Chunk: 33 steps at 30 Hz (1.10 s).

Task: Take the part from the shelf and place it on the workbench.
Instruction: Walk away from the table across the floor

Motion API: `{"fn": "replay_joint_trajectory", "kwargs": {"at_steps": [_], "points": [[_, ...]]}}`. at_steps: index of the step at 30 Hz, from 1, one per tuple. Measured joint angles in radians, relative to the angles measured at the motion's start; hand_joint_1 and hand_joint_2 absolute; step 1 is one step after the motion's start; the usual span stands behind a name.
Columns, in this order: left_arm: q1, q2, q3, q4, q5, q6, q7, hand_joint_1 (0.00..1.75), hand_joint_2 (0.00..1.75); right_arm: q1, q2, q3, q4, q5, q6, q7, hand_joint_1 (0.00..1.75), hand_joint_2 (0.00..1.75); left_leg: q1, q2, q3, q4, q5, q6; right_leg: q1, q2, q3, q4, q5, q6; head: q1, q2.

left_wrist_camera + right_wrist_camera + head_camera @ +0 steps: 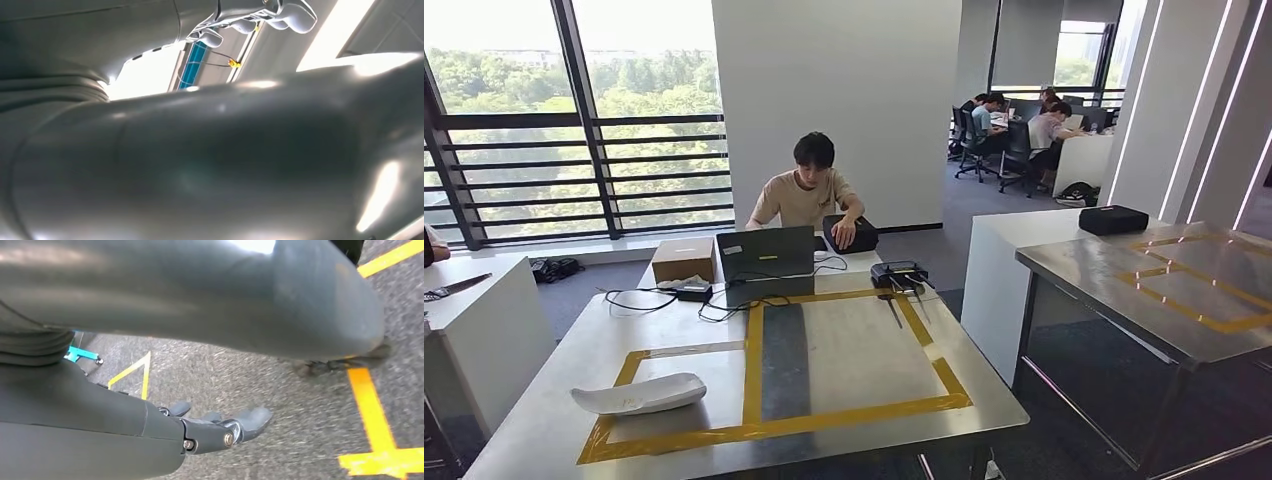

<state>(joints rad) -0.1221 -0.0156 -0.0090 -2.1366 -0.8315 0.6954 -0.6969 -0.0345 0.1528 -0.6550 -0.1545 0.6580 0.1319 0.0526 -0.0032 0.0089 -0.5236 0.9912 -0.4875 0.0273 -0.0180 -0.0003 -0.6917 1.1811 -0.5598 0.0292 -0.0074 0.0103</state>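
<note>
On the left of the near tabletop [554,400], inside a yellow-taped rectangle [629,368], I saw the white part [640,393] lying flat, touched by nothing. I could not tell how the left hand [210,160] stood: its wrist view gave me a blurred grey mass close to the lens, with only some fingertips to make out at the top edge. Further back on the tabletop sat a closed cardboard box [684,259]; I could not see what was in it, and no writing on it was readable. Just beside it were a small dark box with black cables [692,291] and an open laptop [766,256], whose lid sticker was too small for me to read. Behind the laptop a seated person [805,192] rested a hand on a black case [850,235]. A black device [897,273] lay near the tabletop's far right corner. In the right wrist view, the right hand [220,427] hung over grey carpet floor [280,405] with yellow tape lines [372,415], fingers [252,419] loosely apart and holding nothing. At far right stood a second metal tabletop [1084,265] marked with yellow tape, another black case [1113,219] behind it.
</note>
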Motion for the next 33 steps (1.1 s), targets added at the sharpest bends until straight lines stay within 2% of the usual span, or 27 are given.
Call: {"fn": "replay_joint_trajectory", "kwargs": {"at_steps": [1,2,3,4,5,6,8,9,11,12,13,14,16,17,18,19,20,21,23,24,26,27,28,30,31,32,33], "points": [[0.001,-0.001,0.0,-0.001,-0.001,0.0,0.0,0.0,0.0,0.0,-0.001,0.0,0.0,0.0,0.0,0.0,0.0,0.0,-0.001,0.001,-0.017,0.003,0.013,0.001,0.0,0.0,-0.01,0.063,-0.034,0.003,0.001,0.0],[0.003,-0.002,0.0,-0.001,-0.001,0.0,0.0,0.0,0.0,0.0,-0.001,0.0,0.0,0.0,0.0,0.001,0.0,0.0,-0.001,0.001,-0.035,0.006,0.025,0.0,0.001,0.0,-0.01,0.109,-0.042,0.005,0.001,0.0],[0.005,-0.003,-0.001,-0.001,-0.002,0.0,0.0,0.0,0.0,0.0,-0.002,0.0,0.0,0.0,-0.001,0.001,0.0,0.0,-0.001,0.002,-0.054,0.012,0.038,-0.001,0.001,0.0,0.004,0.126,-0.025,0.005,0.002,0.0],[0.009,-0.003,-0.001,-0.002,-0.004,0.0,0.0,0.0,0.0,0.0,-0.003,0.0,0.0,0.0,-0.001,0.001,0.0,0.0,0.0,0.002,-0.073,0.018,0.049,-0.004,0.001,0.0,0.033,0.11,0.006,0.006,0.003,0.0],[0.012,-0.003,-0.001,-0.004,-0.007,0.0,0.0,0.0,0.0,-0.001,-0.003,-0.001,0.0,0.0,-0.002,0.001,0.0,0.0,0.0,0.002,-0.093,0.026,0.059,-0.007,0.001,0.0,0.08,0.062,0.031,0.005,0.004,0.0],[0.015,-0.004,-0.001,-0.007,-0.009,0.0,0.0,0.0,0.0,-0.002,-0.003,-0.001,0.0,0.0,-0.002,0.001,0.0,0.0,0.0,0.002,-0.11,0.035,0.067,-0.012,0.002,0.0,0.135,-0.01,0.033,0.003,0.005,0.0],[0.017,-0.004,-0.001,-0.013,-0.012,0.0,0.0,0.0,0.0,-0.003,-0.004,-0.002,0.0,0.0,-0.003,0.001,0.0,0.0,-0.002,0.003,-0.128,0.048,0.081,-0.023,0.006,0.001,0.211,-0.125,0.002,-0.01,0.005,0.0],[0.017,-0.004,-0.001,-0.015,-0.012,0.0,0.0,0.0,0.0,-0.003,-0.004,-0.002,0.0,0.0,-0.003,0.001,0.0,0.0,-0.003,0.004,-0.13,0.049,0.089,-0.03,0.009,0.002,0.222,-0.151,-0.012,-0.019,0.004,0.0],[0.019,-0.004,-0.001,-0.017,-0.013,0.0,0.0,0.0,0.0,-0.001,-0.003,-0.004,0.0,0.0,-0.003,0.001,0.0,0.0,-0.001,0.003,-0.133,0.046,0.102,-0.042,0.009,-0.001,0.209,-0.158,0.0,-0.037,0.003,0.0],[0.02,-0.004,-0.001,-0.018,-0.013,0.0,0.0,0.0,0.0,-0.001,-0.003,-0.004,0.0,0.0,-0.003,0.001,0.0,0.0,0.001,0.001,-0.14,0.054,0.088,-0.048,0.007,-0.004,0.2,-0.159,0.012,-0.046,0.002,0.0],[0.021,-0.004,-0.001,-0.019,-0.013,0.0,0.0,0.0,0.0,-0.002,-0.002,-0.005,0.0,0.0,-0.003,0.001,0.0,0.0,0.003,-0.002,-0.15,0.077,0.054,-0.054,0.005,-0.007,0.188,-0.162,0.026,-0.053,0.001,0.0],[0.021,-0.004,-0.001,-0.019,-0.013,0.0,0.0,0.0,0.0,-0.002,-0.002,-0.006,0.0,0.0,-0.003,0.002,0.0,0.0,0.005,-0.005,-0.162,0.119,0.004,-0.06,0.004,-0.01,0.175,-0.163,0.038,-0.058,0.0,0.0],[0.023,-0.004,-0.001,-0.02,-0.013,0.0,0.0,0.0,0.0,-0.002,-0.003,-0.006,0.0,0.0,-0.003,0.001,0.0,0.0,0.009,-0.006,-0.182,0.238,-0.089,-0.07,0.004,-0.012,0.145,-0.162,0.063,-0.06,-0.002,0.0],[0.025,-0.004,-0.002,-0.02,-0.013,0.0,0.0,0.0,0.0,-0.002,-0.003,-0.007,0.0,0.0,-0.003,0.001,0.0,0.0,0.011,-0.006,-0.184,0.287,-0.104,-0.073,0.004,-0.013,0.129,-0.161,0.075,-0.059,-0.003,0.0],[0.027,-0.004,-0.002,-0.019,-0.013,0.0,0.0,0.0,0.0,-0.002,-0.003,-0.007,0.0,0.0,-0.003,0.001,0.0,0.0,0.012,-0.006,-0.174,0.312,-0.094,-0.075,0.004,-0.014,0.113,-0.159,0.088,-0.057,-0.003,0.0],[0.028,-0.004,-0.002,-0.019,-0.013,0.0,0.0,0.0,0.0,-0.002,-0.003,-0.007,0.0,0.0,-0.003,0.001,0.0,0.0,0.013,-0.006,-0.148,0.303,-0.069,-0.075,0.003,-0.015,0.097,-0.157,0.1,-0.054,-0.004,0.0],[0.028,-0.004,-0.002,-0.019,-0.013,0.0,0.0,0.0,0.0,-0.002,-0.003,-0.007,0.0,0.0,-0.003,0.001,0.0,0.0,0.014,-0.006,-0.105,0.262,-0.043,-0.073,0.003,-0.015,0.082,-0.155,0.111,-0.051,-0.004,0.0],[0.028,-0.004,-0.002,-0.02,-0.013,0.0,0.0,0.0,0.0,-0.002,-0.003,-0.007,0.0,-0.001,-0.003,0.001,0.0,0.0,0.014,-0.007,-0.051,0.194,-0.035,-0.07,0.003,-0.015,0.07,-0.152,0.122,-0.046,-0.004,0.0],[0.027,-0.004,-0.002,-0.018,-0.011,0.0,0.0,0.0,0.0,-0.003,-0.003,-0.008,0.0,-0.002,-0.005,0.001,0.0,0.0,0.009,-0.01,0.041,0.06,-0.057,-0.06,0.004,-0.014,0.055,-0.15,0.141,-0.035,-0.004,0.0],[0.026,-0.003,-0.001,-0.014,-0.006,0.0,0.0,0.0,0.0,-0.003,-0.003,-0.008,0.0,-0.008,-0.006,0.0,0.0,0.0,0.006,-0.011,0.06,0.023,-0.07,-0.053,0.004,-0.013,0.053,-0.151,0.151,-0.028,-0.004,0.0],[0.025,-0.004,0.003,0.009,0.006,0.0,0.001,0.0,0.0,-0.002,-0.003,-0.005,0.0,-0.029,-0.01,-0.002,0.0,0.0,0.003,-0.01,0.053,0.01,-0.062,-0.034,0.001,-0.013,0.05,-0.157,0.168,-0.014,-0.003,0.0],[0.026,-0.005,0.008,0.027,0.017,-0.001,0.003,0.0,0.0,-0.001,-0.003,-0.002,0.0,-0.041,-0.011,-0.003,0.0,0.0,0.003,-0.007,0.044,0.009,-0.051,-0.024,0.0,-0.011,0.046,-0.152,0.16,-0.008,-0.002,0.0],[0.03,-0.006,0.014,0.052,0.04,-0.011,0.015,0.0,0.0,0.0,-0.002,0.001,0.0,-0.05,-0.011,-0.002,0.0,0.0,0.004,-0.005,0.033,0.007,-0.039,-0.015,-0.002,-0.01,0.037,-0.133,0.132,-0.004,0.0,0.0],[0.037,0.003,0.02,0.145,0.166,-0.086,0.092,0.0,0.0,0.002,-0.002,0.005,0.0,-0.061,-0.008,0.002,0.0,0.0,0.004,-0.002,0.003,0.006,-0.013,-0.003,-0.002,-0.007,0.012,-0.04,0.03,-0.001,0.003,0.0],[0.036,0.016,0.019,0.228,0.289,-0.166,0.154,0.0,0.0,0.002,-0.002,0.006,0.0,-0.062,-0.006,0.004,0.0,0.0,0.003,-0.002,-0.013,0.007,0.001,0.0,-0.001,-0.006,0.001,0.023,-0.015,-0.001,0.004,0.0],[0.029,0.031,0.016,0.335,0.429,-0.267,0.219,0.0,0.0,0.002,-0.003,0.006,0.0,-0.062,-0.004,0.007,0.0,0.0,0.001,-0.003,-0.029,0.008,0.015,0.0,0.001,-0.005,-0.005,0.078,-0.036,-0.001,0.004,0.0],[0.016,0.046,0.016,0.471,0.577,-0.385,0.275,0.0,0.0,0.0,-0.005,0.007,0.0,-0.06,-0.001,0.01,0.0,0.0,0.0,-0.003,-0.045,0.011,0.028,-0.001,0.002,-0.004,-0.001,0.113,-0.031,-0.001,0.005,0.0]]}}
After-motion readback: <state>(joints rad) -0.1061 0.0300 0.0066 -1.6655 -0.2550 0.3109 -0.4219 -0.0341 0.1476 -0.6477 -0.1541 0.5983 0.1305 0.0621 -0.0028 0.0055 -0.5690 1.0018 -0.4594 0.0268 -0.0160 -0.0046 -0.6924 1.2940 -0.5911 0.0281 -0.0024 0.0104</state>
